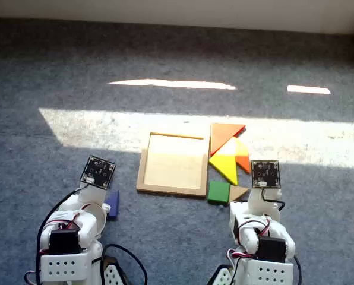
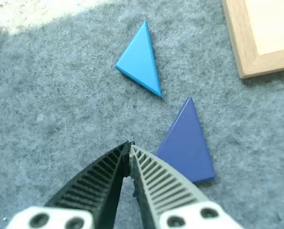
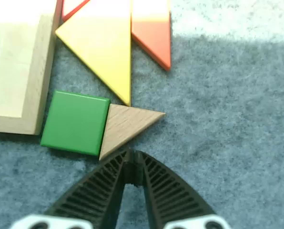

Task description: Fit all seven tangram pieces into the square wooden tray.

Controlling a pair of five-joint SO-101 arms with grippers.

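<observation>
Left wrist view: left gripper (image 2: pixel 129 146) closed, empty, beside navy triangle (image 2: pixel 187 143).

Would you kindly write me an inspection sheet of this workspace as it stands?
Surface: grey carpet, with a sunlit band across it.
Job's things: wooden tray holds no pieces. The orange triangle, yellow triangle, red-orange piece, green square and wood triangle lie along one side of it. The light blue triangle and dark blue triangle lie off its other side.
Clutter: nothing seen.
Grippers: left gripper and right gripper are both shut and hold nothing.
Cables: black cable loops by an arm base.
Surroundings: pale wall strip beyond the carpet.
</observation>
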